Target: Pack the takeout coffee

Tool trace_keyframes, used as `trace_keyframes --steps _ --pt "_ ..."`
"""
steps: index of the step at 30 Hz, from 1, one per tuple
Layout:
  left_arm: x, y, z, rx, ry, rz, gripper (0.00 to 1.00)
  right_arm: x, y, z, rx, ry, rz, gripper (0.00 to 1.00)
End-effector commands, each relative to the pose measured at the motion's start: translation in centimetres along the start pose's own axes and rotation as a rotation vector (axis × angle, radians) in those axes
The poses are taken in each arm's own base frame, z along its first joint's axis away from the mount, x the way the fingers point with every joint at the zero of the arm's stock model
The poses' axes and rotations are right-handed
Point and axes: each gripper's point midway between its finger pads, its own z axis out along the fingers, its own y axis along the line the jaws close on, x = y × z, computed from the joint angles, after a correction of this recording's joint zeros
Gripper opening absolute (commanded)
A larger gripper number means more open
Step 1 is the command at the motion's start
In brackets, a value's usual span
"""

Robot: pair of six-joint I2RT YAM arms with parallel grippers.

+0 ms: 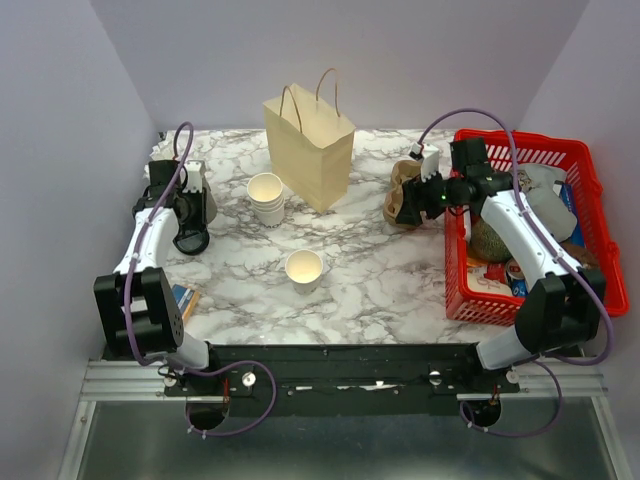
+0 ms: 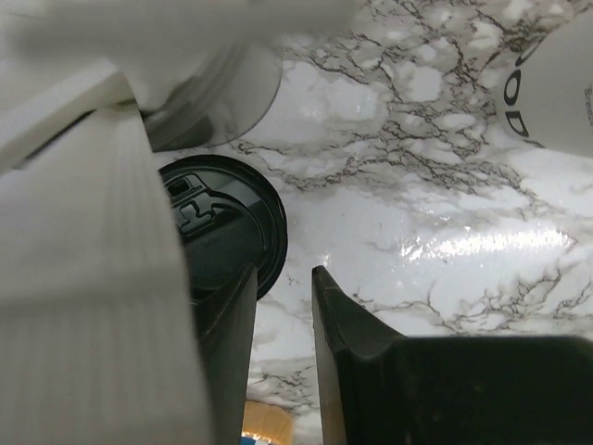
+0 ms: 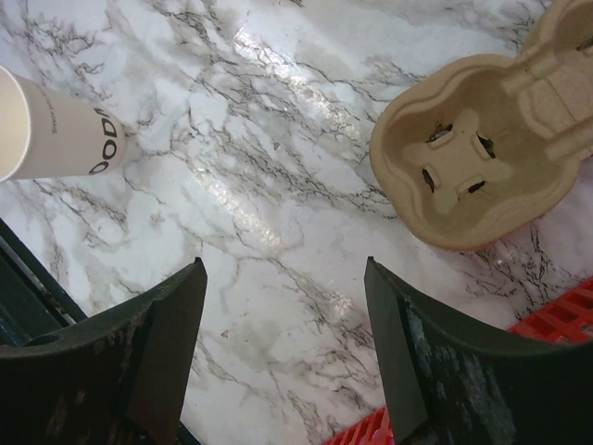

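The left gripper (image 2: 284, 278) is held narrowly open beside a black lid (image 2: 222, 232); the right gripper (image 3: 283, 264) is spread wide; the coffee cup (image 1: 304, 267) is seen lidless at mid-table, before the paper bag (image 1: 312, 150).

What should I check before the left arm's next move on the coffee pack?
1. Left pincer has the black lid: not ok. The lid lies flat beside one finger, and the narrow gap between the jaws looks empty.
2. Right pincer open and empty: ok.
3. Single cup upright, clear of both arms: ok.
4. Single cup lidded: not ok, its top is open.
5. Paper bag standing upright, handles up: ok.
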Motion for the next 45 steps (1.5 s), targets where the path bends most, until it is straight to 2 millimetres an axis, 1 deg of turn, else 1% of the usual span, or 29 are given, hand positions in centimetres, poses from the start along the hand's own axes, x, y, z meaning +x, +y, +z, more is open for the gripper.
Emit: trace_keyframes --steps 1,8,13,16,21,25,26,29,33,39,40,45 --pt "-1.0 0.9 1.2 -0.064 -0.040 -0.052 0.38 -0.3 0.2 -0.5 0.024 -0.023 -0.036 0.78" --pt "0.4 1.1 2.7 -0.098 0.007 -0.032 0.39 -0.2 0.1 -0.5 0.026 -0.022 -0.035 0.79" --pt "0.8 0.7 3.3 -0.097 0.014 -0.015 0.38 0.0 0.1 -0.5 0.028 -0.015 -0.035 0.79" --pt "1.0 0.8 3.6 -0.103 0.024 -0.025 0.38 0.2 -0.1 -0.4 0.031 -0.011 -0.035 0.79" --pt "1.4 0.2 4.0 -0.093 0.028 0.006 0.37 0.1 -0.1 -0.4 0.035 -0.012 -0.037 0.79" --pt "1.5 -0.1 3.7 -0.094 0.020 0.029 0.37 0.3 -0.1 -0.4 0.039 -0.009 -0.040 0.79" --pt "1.1 -0.1 3.3 -0.100 0.003 0.038 0.37 0.3 -0.2 -0.4 0.041 -0.009 -0.041 0.79" --pt "1.3 -0.4 2.7 -0.098 -0.010 0.059 0.37 0.5 -0.1 -0.5 0.042 -0.007 -0.042 0.79" --pt "3.1 -0.3 2.9 -0.107 0.028 0.070 0.36 0.7 -0.1 -0.4 0.037 -0.005 -0.037 0.79" --pt "4.2 -0.5 2.7 -0.103 0.029 0.117 0.35 0.4 -0.2 -0.4 0.038 -0.008 -0.040 0.79" --pt "4.2 0.1 2.6 -0.130 0.031 0.139 0.35 0.4 -0.1 -0.4 0.038 -0.009 -0.041 0.79" --pt "3.7 0.4 2.7 -0.144 -0.001 0.204 0.36 0.4 -0.1 -0.4 0.034 -0.010 -0.038 0.79"
